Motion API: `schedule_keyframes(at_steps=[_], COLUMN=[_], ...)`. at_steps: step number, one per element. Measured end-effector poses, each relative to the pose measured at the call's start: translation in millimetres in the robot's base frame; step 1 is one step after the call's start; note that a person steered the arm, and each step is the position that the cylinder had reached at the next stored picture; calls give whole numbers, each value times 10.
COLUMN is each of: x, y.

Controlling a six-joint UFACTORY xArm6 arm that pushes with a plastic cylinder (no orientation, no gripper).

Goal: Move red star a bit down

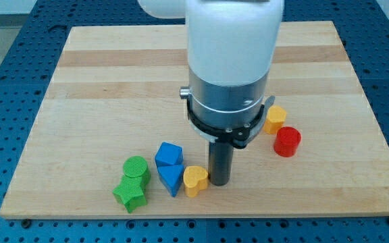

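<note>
The red star cannot be made out anywhere on the board.

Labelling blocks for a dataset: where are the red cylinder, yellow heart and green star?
red cylinder (pixel 288 140), camera view, top face
yellow heart (pixel 194 178), camera view, top face
green star (pixel 131 194), camera view, top face

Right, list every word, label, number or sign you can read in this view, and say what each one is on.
None: no text shows anywhere.
Blocks, all plain: green cylinder, green star, two blue blocks, yellow heart, yellow block, red cylinder.
Wooden board, white arm housing: unmarked.
My tip, beside the yellow heart: unmarked.
</note>
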State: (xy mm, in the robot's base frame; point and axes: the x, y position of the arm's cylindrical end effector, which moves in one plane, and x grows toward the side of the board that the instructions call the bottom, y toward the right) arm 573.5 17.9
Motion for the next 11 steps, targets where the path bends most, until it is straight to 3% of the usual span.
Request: schedule_keyframes(at_steps=[2,6,7,8,11], x=[-45,-1395,-1744,-1743,-731], y=[-64,-76,174,330,228])
